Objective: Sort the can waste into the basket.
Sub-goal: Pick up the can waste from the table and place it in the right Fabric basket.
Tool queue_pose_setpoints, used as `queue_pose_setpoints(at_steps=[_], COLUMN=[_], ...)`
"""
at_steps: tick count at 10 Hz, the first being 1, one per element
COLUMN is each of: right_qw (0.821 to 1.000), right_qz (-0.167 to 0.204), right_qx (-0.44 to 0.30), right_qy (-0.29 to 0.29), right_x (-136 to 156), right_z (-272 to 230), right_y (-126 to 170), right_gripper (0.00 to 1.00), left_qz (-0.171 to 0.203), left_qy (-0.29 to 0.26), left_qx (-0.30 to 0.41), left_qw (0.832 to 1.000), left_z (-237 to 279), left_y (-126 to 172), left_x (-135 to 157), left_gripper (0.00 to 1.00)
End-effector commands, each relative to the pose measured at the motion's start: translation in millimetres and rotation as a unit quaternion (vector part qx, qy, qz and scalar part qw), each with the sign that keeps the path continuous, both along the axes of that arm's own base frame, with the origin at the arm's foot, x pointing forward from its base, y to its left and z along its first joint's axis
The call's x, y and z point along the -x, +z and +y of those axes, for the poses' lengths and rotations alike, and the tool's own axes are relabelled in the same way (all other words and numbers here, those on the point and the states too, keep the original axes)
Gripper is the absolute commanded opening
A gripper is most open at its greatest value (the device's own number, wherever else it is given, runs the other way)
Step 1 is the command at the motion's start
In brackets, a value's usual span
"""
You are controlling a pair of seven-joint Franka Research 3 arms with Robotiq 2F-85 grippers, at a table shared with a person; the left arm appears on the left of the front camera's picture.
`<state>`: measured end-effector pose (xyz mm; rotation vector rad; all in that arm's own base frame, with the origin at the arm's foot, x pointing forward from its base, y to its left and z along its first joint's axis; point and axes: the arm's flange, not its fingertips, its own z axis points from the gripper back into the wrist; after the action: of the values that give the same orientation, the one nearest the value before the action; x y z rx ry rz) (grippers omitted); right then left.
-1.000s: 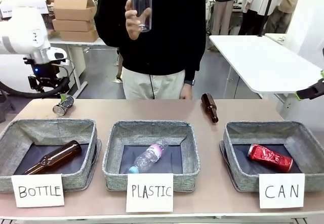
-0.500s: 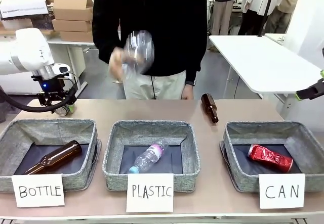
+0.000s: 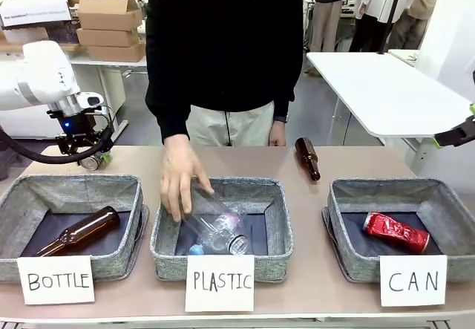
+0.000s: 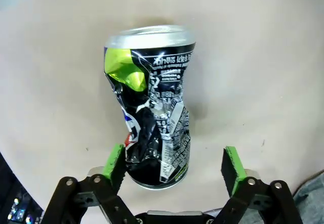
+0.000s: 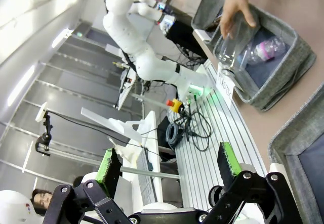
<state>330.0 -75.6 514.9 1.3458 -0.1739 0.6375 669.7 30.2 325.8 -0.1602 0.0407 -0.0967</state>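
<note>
Table: tan tabletop (image 3: 312, 284) is carrying three grey baskets in a row in front of me, and a person is standing at its far side.
Left gripper: I am holding my left gripper (image 4: 173, 155) spread wide over the table's far left corner, clamping nothing. Its green pads (image 4: 114, 161) are flanking the base of the dark can, one just beside it and the other apart.
Dark can: the dark can (image 4: 152, 107) is sitting crushed on the bare tabletop, just beyond the BOTTLE basket (image 3: 74, 184) and outside every basket.
Right gripper: I am holding my right gripper (image 5: 167, 163) parted, with nothing between its pads, off the table's right side.
Red can: the red can (image 3: 395, 232) is lying inside the CAN basket (image 3: 386, 188), behind the CAN sign (image 3: 413, 279).
Person's hand: the person's hand (image 3: 180, 177) is gripping a clear plastic bottle (image 3: 219, 225), tilted inside the PLASTIC basket (image 3: 223, 186).
Brown bottles: one brown bottle (image 3: 307, 157) is lying on the table between the PLASTIC and CAN baskets' far ends; another brown bottle (image 3: 78, 231) is lying in the BOTTLE basket.
</note>
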Motion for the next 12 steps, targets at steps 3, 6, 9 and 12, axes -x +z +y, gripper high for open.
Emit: queue_pose_setpoints(at_steps=[3,6,9,12], right_qw=[1.0,1.0,1.0,1.0], right_qz=[-0.012,-0.012,-0.012,-0.012], right_qx=[0.004,0.004,0.004,0.004], right_qy=[0.002,0.002,0.002,0.002], right_x=[0.6,0.6,0.6,0.6], right_z=[-0.1,-0.1,-0.1,-0.1], right_y=[-1.5,-1.5,-1.5,-1.5], right_gripper=[1.0,1.0,1.0,1.0], left_qz=[-0.019,-0.019,-0.013,-0.022], left_qy=[0.026,0.028,0.038,0.003], left_qx=[0.019,0.015,0.022,0.083], left_qw=[0.999,0.999,0.999,0.996], left_z=[1.3,0.8,1.7,5.2], left_y=[1.0,1.6,5.0,91.7], left_x=[-1.5,-1.2,-0.1,56.0], left_gripper=[0.35,0.0,0.0,0.0])
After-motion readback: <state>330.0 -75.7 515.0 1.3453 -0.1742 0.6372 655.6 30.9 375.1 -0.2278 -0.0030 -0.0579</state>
